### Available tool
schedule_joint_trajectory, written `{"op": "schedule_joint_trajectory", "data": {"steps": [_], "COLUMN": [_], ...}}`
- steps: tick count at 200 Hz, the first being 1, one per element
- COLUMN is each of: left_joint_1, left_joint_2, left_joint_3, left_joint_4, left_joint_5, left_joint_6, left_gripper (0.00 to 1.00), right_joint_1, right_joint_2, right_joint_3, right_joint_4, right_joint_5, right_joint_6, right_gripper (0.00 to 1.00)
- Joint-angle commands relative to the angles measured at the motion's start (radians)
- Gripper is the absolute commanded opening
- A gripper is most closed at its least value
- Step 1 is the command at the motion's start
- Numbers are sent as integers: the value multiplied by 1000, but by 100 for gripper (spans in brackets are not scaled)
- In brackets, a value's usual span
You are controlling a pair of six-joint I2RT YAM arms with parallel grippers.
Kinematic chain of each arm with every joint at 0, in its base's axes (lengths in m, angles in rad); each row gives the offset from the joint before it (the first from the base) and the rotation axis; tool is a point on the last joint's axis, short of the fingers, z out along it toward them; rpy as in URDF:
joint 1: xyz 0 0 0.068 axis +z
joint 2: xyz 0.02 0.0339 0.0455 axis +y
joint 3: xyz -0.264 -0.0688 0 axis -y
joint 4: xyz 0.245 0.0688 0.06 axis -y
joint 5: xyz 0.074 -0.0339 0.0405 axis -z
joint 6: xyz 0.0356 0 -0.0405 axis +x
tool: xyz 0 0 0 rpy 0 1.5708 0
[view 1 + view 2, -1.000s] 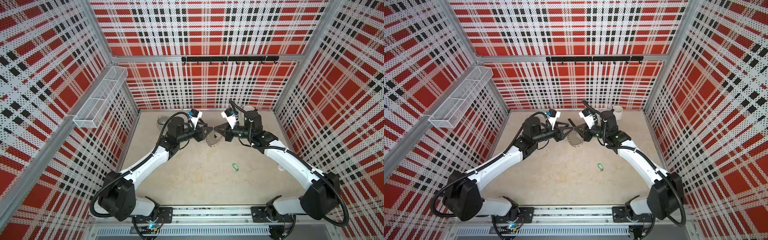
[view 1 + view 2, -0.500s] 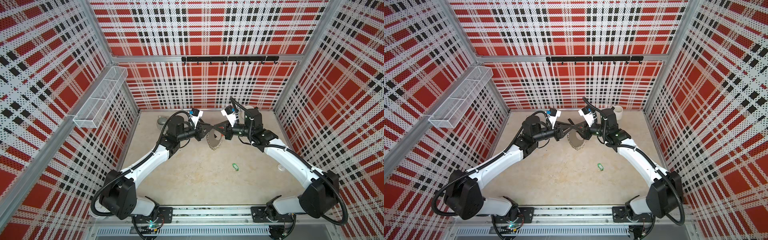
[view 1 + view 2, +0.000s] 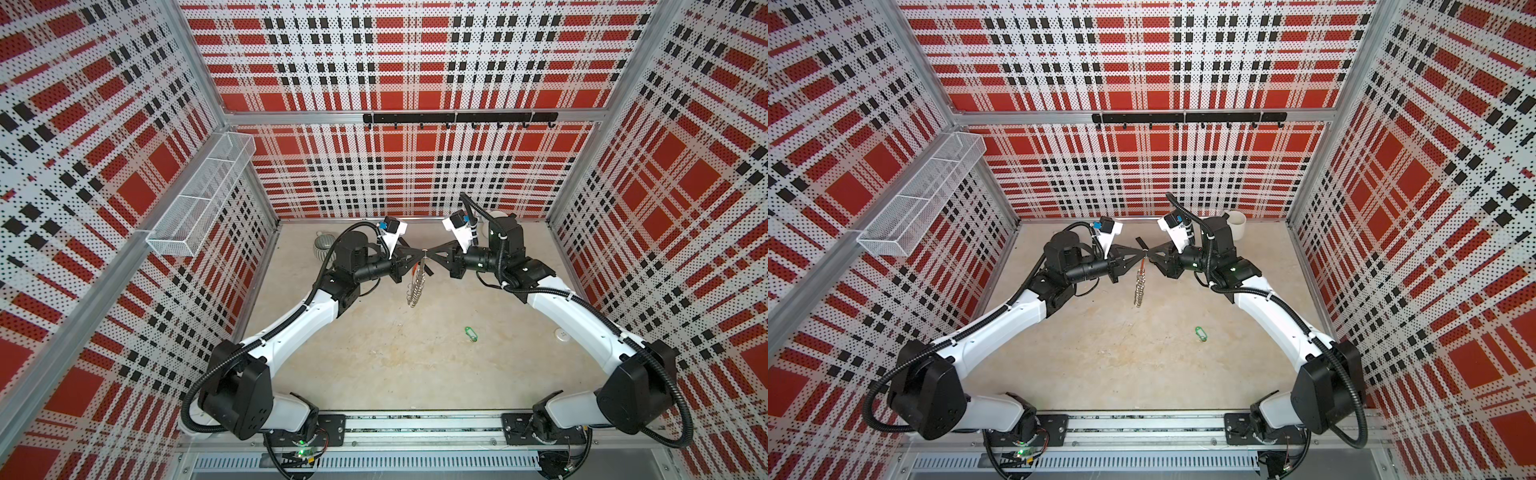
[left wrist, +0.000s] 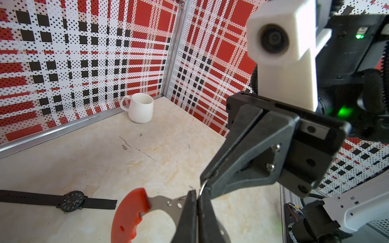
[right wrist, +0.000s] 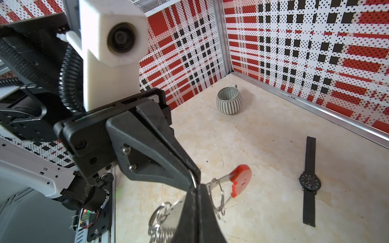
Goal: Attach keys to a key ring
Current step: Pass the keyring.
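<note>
As both arms stretch inward, the left tool point(image 3: 419, 252) and right tool point(image 3: 432, 252) meet tip to tip, each pinching the hanging key ring point(image 3: 415, 282); the green key tag point(image 3: 471, 333) lies on the worktop point(image 3: 395, 357), well apart.

This is a robot test cell in a lab. A left robot arm point(image 3: 299, 316) and a right robot arm point(image 3: 573, 307) are bolted to a metal rail point(image 3: 415, 428) at the front of a stone-look table top point(image 3: 395, 365). Perforated plaid walls point(image 3: 415, 62) on aluminium framing point(image 3: 291, 118) box it in, carrying a wire basket point(image 3: 203, 199) and a hook rail point(image 3: 457, 118).
</note>
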Motion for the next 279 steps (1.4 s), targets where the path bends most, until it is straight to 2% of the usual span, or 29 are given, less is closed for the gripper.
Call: {"op": "schedule_joint_trajectory", "data": {"steps": [1, 15, 23, 28, 33, 43, 55, 76, 85, 106, 130, 160, 213, 279], "left_joint_1": [-3, -5, -7, -8, -9, -14, -20, -29, -32, -37, -37, -37, -39, -42], "left_joint_2": [-31, -44, -55, -60, -68, -81, -96, -113, -119, -122, -108, -85, -71, -38], "left_joint_3": [-2, -33, -57, -73, -89, -119, -146, -189, -205, -237, -262, -272, -290, -285], "left_joint_4": [31, 95, 142, 177, 213, 281, 355, 483, 539, 671, 817, 928, 974, 1004], "left_joint_5": [-38, -53, -59, -63, -67, -74, -91, -111, -115, -106, -85, -82, -118, -117], "left_joint_6": [-23, -76, -117, -142, -174, -221, -270, -346, -375, -453, -538, -610, -635, -657], "left_gripper": [0, 0, 0, 0, 0, 0, 0, 0, 0, 0, 0, 0, 0, 0], "right_joint_1": [8, 8, 8, 8, 8, 8, 8, 6, 7, 6, 5, 6, 5, 11], "right_joint_2": [-12, -23, -32, -39, -49, -72, -102, -145, -154, -156, -148, -142, -121, -103], "right_joint_3": [2, -20, -35, -47, -59, -87, -126, -181, -195, -205, -211, -220, -225, -208], "right_joint_4": [126, 178, 211, 229, 243, 274, 317, 391, 415, 457, 537, 614, 698, 727], "right_joint_5": [-35, -30, -9, 3, 21, 58, 96, 119, 115, 68, -31, -81, -110, -130], "right_joint_6": [63, 111, 151, 166, 182, 215, 251, 314, 338, 377, 443, 497, 555, 578], "right_gripper": [0, 0, 18, 33, 41, 50, 52, 51, 46, 33, 28, 21, 20, 25]}}
